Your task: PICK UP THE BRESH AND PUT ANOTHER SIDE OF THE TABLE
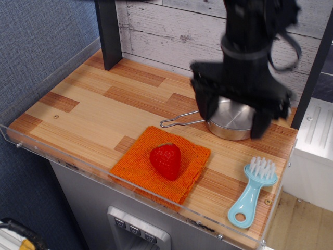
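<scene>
One black gripper (234, 117) hangs above the rear right part of the table (93, 112), its two fingers (204, 104) spread wide apart with nothing between them. The fingers are higher than a small steel pan (233, 120), whose thin wire handle points left toward the middle of the tabletop. The image of the arm is blurred, so finer detail of the wrist cannot be made out.

The light-blue brush (251, 191) lies flat on the wood at the front right corner, apart from the gripper and just in front of the pan. Its white bristles face upward at the far end, and the handle with its round hole points toward the front acrylic rim (130, 194), stopping close to it.

An orange cloth (192, 166) lies left of the brush, near the front edge, with a red strawberry (166, 160) resting on its middle. A dark post (108, 32) stands at the back left corner.
</scene>
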Controlling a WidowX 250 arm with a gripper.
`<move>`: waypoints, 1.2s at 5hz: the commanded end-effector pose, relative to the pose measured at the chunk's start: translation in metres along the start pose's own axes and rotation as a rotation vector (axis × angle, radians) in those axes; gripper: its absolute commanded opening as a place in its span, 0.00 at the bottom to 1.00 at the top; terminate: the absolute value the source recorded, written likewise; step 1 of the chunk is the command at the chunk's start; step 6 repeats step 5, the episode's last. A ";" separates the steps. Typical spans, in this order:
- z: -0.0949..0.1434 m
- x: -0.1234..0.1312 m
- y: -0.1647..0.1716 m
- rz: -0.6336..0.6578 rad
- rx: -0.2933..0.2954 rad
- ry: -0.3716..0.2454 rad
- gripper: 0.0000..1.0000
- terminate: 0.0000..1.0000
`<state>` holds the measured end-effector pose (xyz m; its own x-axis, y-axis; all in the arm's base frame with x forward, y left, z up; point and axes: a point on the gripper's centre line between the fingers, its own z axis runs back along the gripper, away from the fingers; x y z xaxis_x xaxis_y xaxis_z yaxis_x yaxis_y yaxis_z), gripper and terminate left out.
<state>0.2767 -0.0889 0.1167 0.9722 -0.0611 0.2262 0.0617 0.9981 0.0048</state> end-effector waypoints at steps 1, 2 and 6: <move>0.003 0.012 0.018 0.009 -0.045 0.018 1.00 0.00; 0.003 0.012 0.024 0.003 -0.056 0.031 1.00 0.00; -0.001 0.007 0.032 -0.008 -0.006 0.191 1.00 1.00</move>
